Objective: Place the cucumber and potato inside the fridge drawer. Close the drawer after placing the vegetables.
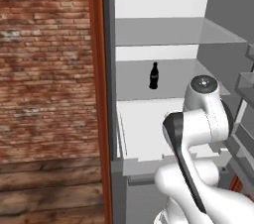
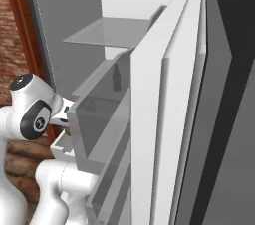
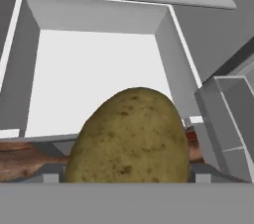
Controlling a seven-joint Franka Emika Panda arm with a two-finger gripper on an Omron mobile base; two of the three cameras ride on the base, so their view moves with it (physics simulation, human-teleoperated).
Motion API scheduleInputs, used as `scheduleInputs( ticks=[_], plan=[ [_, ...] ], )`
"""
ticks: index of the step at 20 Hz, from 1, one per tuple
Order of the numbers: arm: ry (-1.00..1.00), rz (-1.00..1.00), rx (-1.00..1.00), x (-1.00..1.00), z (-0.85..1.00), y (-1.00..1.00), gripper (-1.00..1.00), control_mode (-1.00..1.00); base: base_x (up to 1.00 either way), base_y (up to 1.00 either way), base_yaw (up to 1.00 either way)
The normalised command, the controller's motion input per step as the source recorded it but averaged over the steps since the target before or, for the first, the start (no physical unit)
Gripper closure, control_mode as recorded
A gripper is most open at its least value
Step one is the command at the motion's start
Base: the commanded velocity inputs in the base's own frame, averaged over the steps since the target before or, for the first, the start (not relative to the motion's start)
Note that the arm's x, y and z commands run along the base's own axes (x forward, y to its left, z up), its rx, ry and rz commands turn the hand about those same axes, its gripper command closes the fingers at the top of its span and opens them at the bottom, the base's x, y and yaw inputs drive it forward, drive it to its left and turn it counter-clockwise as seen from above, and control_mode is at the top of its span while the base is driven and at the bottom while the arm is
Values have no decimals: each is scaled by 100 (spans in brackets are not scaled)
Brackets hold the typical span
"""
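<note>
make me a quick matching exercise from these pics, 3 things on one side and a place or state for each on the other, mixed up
Things:
1. potato
2. fridge drawer
3. dark bottle

Places or states:
A. pulled open, white floor bare as far as it shows
B. upright on a glass shelf above the drawer
C. close in front of the hand camera, near the drawer's front edge

Pairs: 1-C, 2-A, 3-B
</note>
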Motion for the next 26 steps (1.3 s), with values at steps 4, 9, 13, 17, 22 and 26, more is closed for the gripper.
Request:
scheduleInputs(
  ticks=[4, 9, 13, 17, 22, 26],
  plan=[
    [0, -7, 7, -1, -29, -1, 100, -100, 3, 0, -11],
    [1, -6, 16, 68, -61, 0, 100, -100, 0, 0, 0],
    [3, 0, 13, 86, -30, -8, 100, -100, 0, 0, 0],
    [10, 0, 1, 42, -51, -1, 100, -100, 0, 0, 0],
    [20, 0, 0, 48, -58, 0, 100, -100, 0, 0, 0],
    [11, 0, 0, 46, -60, 0, 100, -100, 0, 0, 0]
  ],
)
